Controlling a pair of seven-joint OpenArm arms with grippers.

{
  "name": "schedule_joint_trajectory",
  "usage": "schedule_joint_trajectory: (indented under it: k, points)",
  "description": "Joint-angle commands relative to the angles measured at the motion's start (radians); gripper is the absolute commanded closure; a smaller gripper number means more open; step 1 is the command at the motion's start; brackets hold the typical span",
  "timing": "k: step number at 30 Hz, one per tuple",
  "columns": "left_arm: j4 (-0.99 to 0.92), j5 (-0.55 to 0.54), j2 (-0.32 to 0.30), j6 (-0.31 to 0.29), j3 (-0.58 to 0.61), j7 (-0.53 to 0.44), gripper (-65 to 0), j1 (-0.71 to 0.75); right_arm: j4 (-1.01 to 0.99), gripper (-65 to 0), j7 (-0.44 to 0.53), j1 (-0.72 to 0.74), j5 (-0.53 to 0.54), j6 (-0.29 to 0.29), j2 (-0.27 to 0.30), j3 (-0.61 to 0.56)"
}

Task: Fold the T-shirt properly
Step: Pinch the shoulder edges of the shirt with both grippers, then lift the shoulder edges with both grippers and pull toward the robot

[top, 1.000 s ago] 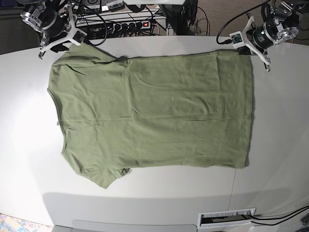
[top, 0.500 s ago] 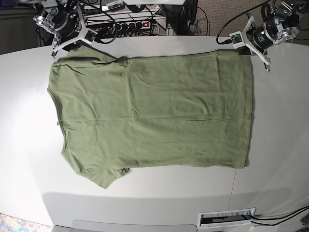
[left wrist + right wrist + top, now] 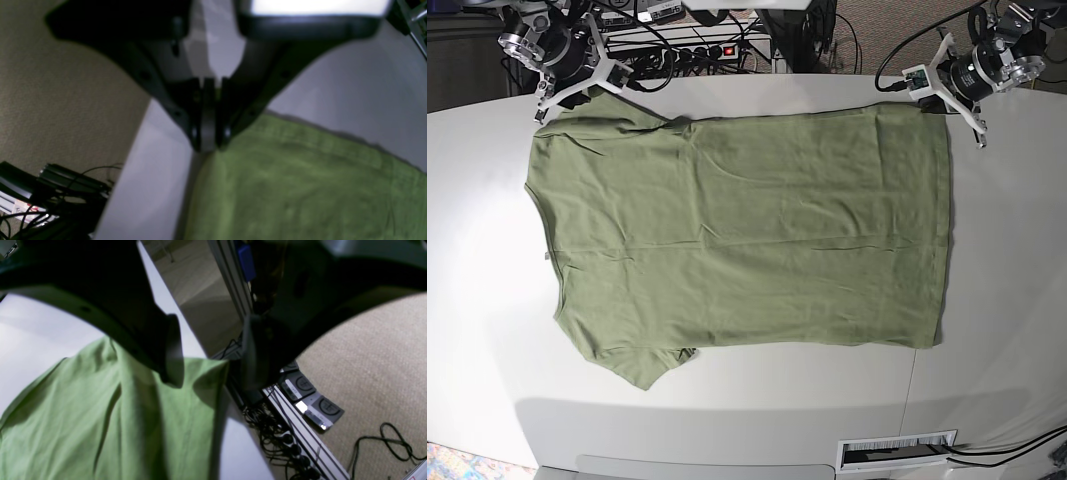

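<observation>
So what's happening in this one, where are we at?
A two-armed robot is set to fold a green T-shirt that lies spread flat on a white table, not yet folded. The left gripper sits at a far corner of the shirt, jaws shut; the left wrist view shows a sliver of green between them, so it seems pinched on the fabric. The right gripper hangs open over the other far corner, one finger above the cloth, holding nothing.

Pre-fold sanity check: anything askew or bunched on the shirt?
Mostly fine: the T-shirt lies flat on the table. Only oddity: a small bit of fabric pokes out under its near edge by the lower sleeve.
</observation>
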Motion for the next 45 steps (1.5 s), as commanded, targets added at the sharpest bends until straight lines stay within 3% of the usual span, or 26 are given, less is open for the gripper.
schedule_joint_trajectory:
  k: [1, 11, 19, 37, 45]
  points:
    - [0.015, -0.01, -0.014, 0.006, -0.006, -0.011, 0.0, 0.001, 0.016, -29.4, 0.005, 0.0, -0.005, -0.005, 0.014, 0.016]
    - [0.015, -0.01, -0.014, 0.006, -0.006, -0.011, 0.0, 0.001, 0.016, -28.2, 0.014, 0.006, -0.009, -0.005, 0.014, 0.055]
    - [0.015, -0.01, -0.014, 0.006, -0.006, -0.011, 0.0, 0.001, 0.016, -0.4, 0.011, 0.006, -0.009, -0.005, 0.014, 0.055]
    - [0.031, -0.008, -0.027, -0.019, -0.006, 0.032, 0.0, 0.053, 0.165, 0.0, -0.05, -0.06, -0.01, -0.004, 0.014, 0.055]
    - [0.16, 0.047, -0.071, 0.013, -0.006, 0.136, 0.0, 0.162, 0.215, 0.0, -0.084, -0.124, -0.01, -0.002, 0.014, 0.055]
